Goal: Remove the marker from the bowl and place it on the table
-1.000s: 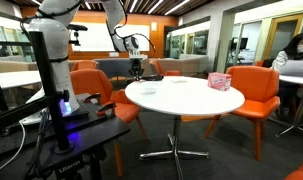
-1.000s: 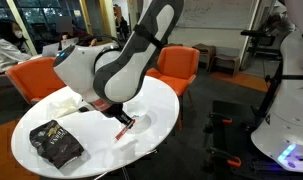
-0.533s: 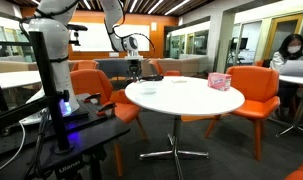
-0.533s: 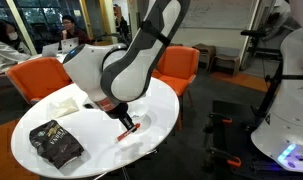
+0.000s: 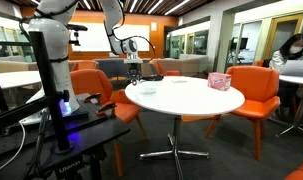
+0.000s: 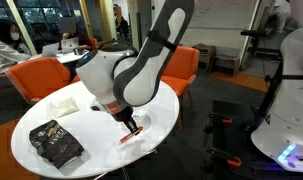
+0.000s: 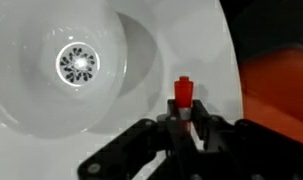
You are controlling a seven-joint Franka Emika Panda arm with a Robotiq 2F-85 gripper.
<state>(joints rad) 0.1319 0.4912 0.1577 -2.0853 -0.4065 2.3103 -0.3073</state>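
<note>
In the wrist view my gripper (image 7: 184,120) is shut on the marker (image 7: 183,92), a short red stick that pokes out past the fingertips. The marker is over the white table (image 7: 206,55), just outside the rim of the pale round bowl (image 7: 51,100) at the left. In an exterior view the gripper (image 6: 130,124) is low over the table's (image 6: 156,115) near edge with the marker (image 6: 127,138) under it; the bowl shows beside it. In an exterior view the gripper (image 5: 136,72) hangs beside the bowl (image 5: 148,89) at the table's (image 5: 191,97) edge.
A pink patterned box (image 5: 219,81) stands at the table's far side. A black bag (image 6: 56,144) and a white cloth (image 6: 63,101) lie on the table. Orange chairs (image 5: 253,88) ring it. The black equipment cart (image 5: 61,135) stands beside it.
The arm has swung a little towards the table's edge and the gripper has come down slightly, with the marker still beside the bowl.
</note>
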